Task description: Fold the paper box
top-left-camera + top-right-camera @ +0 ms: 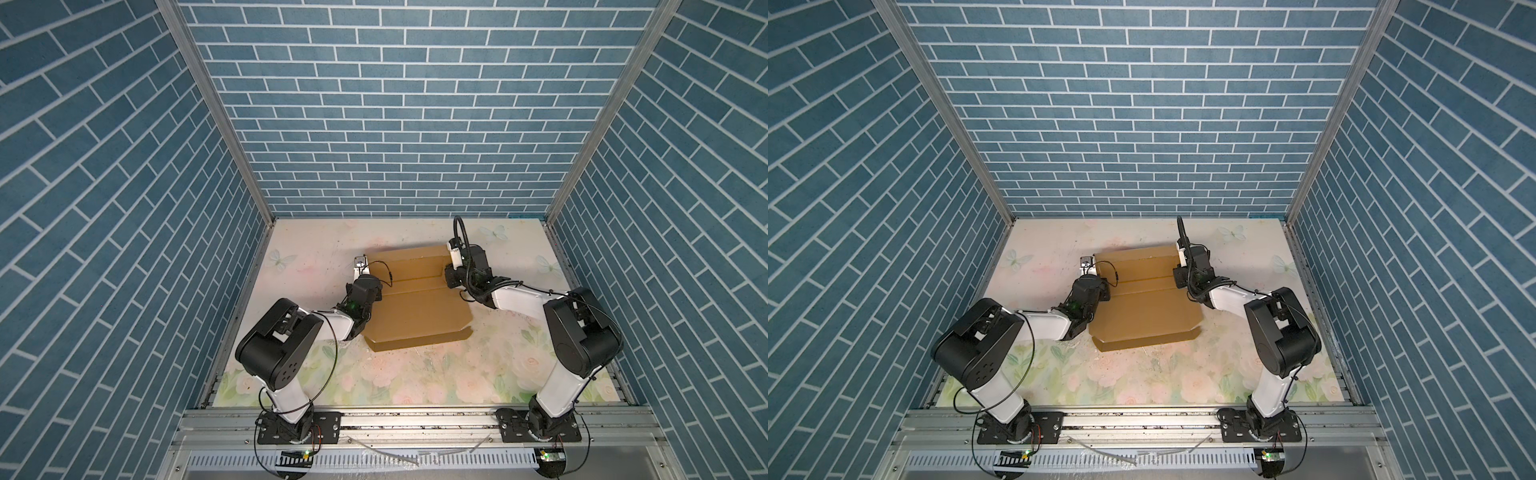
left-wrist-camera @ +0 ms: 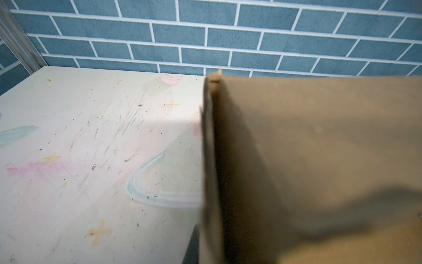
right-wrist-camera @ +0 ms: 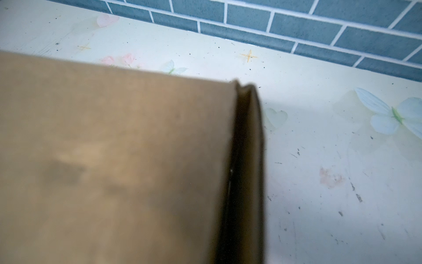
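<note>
Looking light but stiff, the paper box (image 1: pixel 415 303) is best held by its raised side walls; left fingers, closed, pinch one; right fingers' state I cannot tell.

The plain brown corrugated cardboard box (image 2: pixel 319 160) is blurred and cropped in both wrist views. One tip of the left claw (image 1: pixel 362 270) shows beside the box wall; the tips of the right claw (image 1: pixel 451 268) are hidden throughout.

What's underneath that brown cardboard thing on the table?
The paper box sits on the flowered table, whose print shows all around it. Anything beneath the cardboard is covered in every view, so I cannot tell whether something lies there.
</note>
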You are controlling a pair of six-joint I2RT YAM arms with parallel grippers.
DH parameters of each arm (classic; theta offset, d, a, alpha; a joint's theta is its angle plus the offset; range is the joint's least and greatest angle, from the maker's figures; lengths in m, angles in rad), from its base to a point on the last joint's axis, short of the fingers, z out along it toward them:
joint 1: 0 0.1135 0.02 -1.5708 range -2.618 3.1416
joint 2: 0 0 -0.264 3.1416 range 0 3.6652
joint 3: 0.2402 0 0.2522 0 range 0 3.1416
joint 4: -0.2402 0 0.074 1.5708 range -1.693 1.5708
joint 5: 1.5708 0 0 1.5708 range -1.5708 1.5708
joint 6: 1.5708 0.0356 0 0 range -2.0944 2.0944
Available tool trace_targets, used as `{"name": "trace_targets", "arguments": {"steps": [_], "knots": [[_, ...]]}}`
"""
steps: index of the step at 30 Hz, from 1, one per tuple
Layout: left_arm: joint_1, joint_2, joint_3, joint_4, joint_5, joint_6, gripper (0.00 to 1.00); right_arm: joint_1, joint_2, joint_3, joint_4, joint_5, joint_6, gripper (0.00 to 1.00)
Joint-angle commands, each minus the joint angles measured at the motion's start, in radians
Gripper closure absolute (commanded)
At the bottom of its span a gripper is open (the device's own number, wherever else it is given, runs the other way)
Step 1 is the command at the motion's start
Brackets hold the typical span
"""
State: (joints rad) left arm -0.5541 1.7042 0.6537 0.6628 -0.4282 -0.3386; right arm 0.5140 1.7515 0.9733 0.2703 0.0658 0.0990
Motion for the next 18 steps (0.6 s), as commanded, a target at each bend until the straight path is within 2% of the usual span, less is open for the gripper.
{"name": "trace_targets", "arguments": {"steps": [1, 14, 16, 18], "knots": [[-0.004, 0.022, 0.010, -0.063, 0.037, -0.017, 1.00, 0.006, 0.014, 0.019, 0.055, 0.022, 0.005, 0.85], [-0.005, 0.000, 0.030, -0.122, 0.015, -0.063, 1.00, 0.038, 0.028, 0.026, 0.027, 0.083, -0.060, 0.89], [-0.004, -0.003, 0.034, -0.130, 0.015, -0.062, 1.00, 0.044, 0.026, 0.028, 0.009, 0.090, -0.071, 0.87], [-0.003, -0.002, 0.033, -0.123, 0.019, -0.059, 1.00, 0.047, 0.023, 0.021, 0.004, 0.093, -0.073, 0.81]]}}
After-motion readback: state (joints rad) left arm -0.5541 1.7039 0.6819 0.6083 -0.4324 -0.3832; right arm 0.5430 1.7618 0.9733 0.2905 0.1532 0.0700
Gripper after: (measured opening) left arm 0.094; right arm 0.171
